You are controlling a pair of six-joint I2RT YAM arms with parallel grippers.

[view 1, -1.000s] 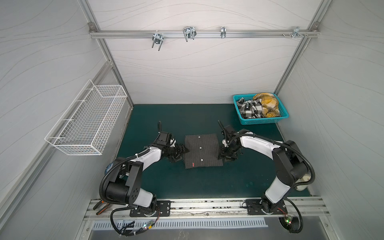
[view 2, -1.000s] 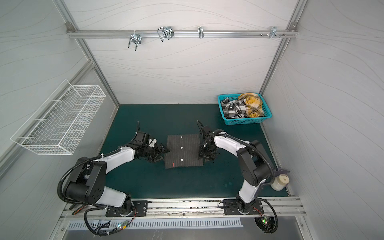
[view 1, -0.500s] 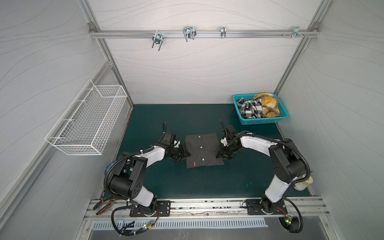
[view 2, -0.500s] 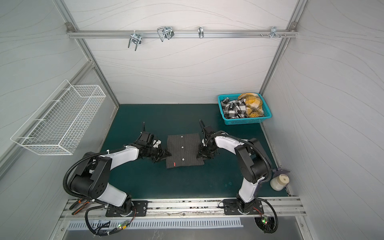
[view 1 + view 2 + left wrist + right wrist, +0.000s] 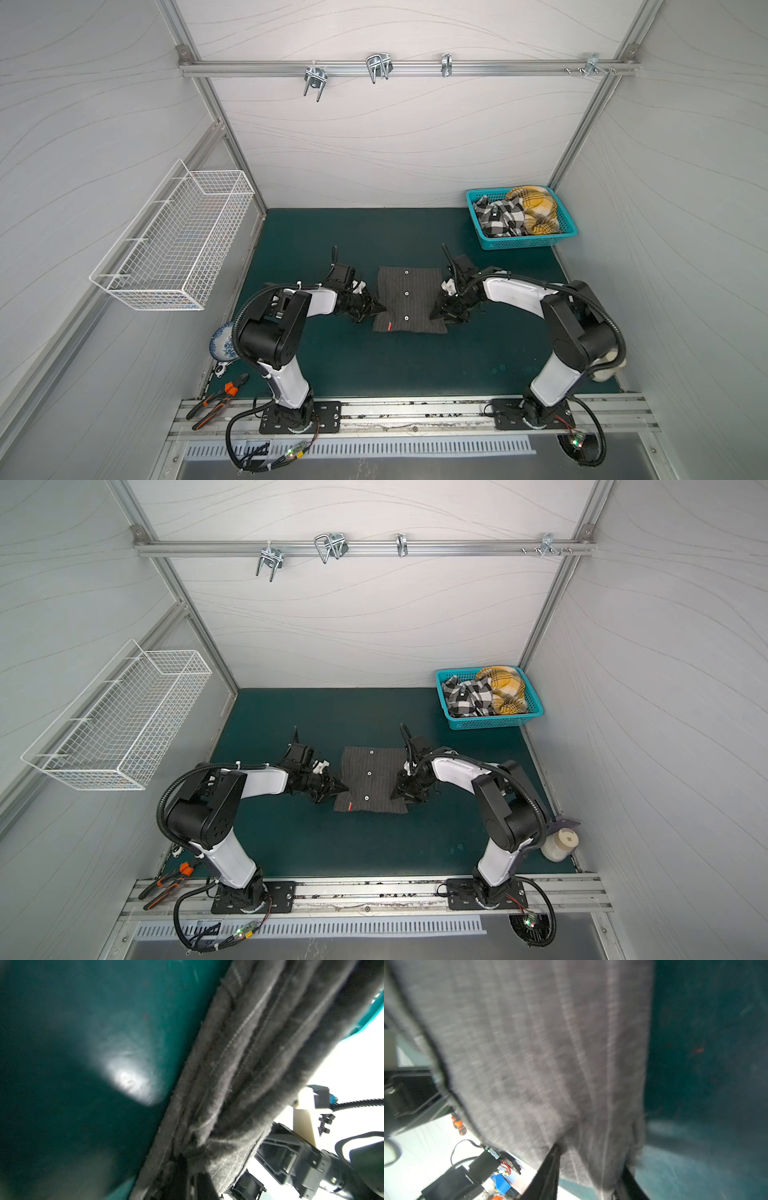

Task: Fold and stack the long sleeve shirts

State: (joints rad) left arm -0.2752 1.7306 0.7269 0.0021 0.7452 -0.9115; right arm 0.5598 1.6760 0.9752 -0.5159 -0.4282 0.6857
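You have the folded charcoal shirt (image 5: pixel 409 305) lying near the middle of the tabletop (image 5: pixel 374 365). Your left gripper (image 5: pixel 380 309) is clamped on its left edge, and your right gripper (image 5: pixel 435 315) pinches its right edge. The plaid shirts (image 5: pixel 498 214) sit in the basket (image 5: pixel 519 244) at the far right corner.

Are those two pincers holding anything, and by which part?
The left pincer is shut on the left edge of the charcoal pinstriped shirt. The right pincer straddles its right edge; whether it grips cannot be told.
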